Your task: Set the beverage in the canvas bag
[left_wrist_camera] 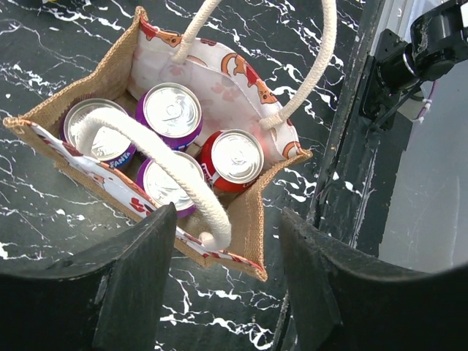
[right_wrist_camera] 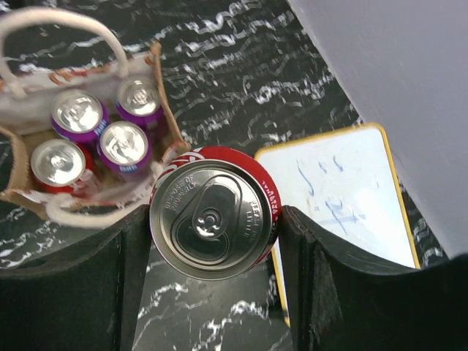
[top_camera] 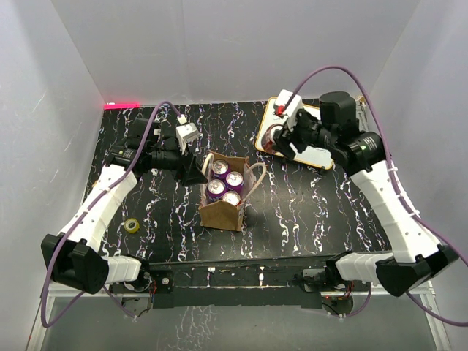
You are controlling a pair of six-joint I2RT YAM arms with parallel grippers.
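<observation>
Canvas bag (left_wrist_camera: 252,219) holds four cans (left_wrist_camera: 170,110); right gripper (right_wrist_camera: 216,245) clasps red beverage can (right_wrist_camera: 212,216).

Canvas bag (top_camera: 219,214) with four cans (top_camera: 216,188) inside (silver tops up), left end effector (top_camera: 196,173) just beside its rim.

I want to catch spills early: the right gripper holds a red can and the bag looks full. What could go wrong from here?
1. The tan canvas bag already holds four cans, so the red soda can in the right gripper may land on their tops and topple.
2. The pale rope handle stands beside the opening and could snag the can.
3. The left gripper, jaws open, flanks the bag's edge; a nudge might tip it.
</observation>
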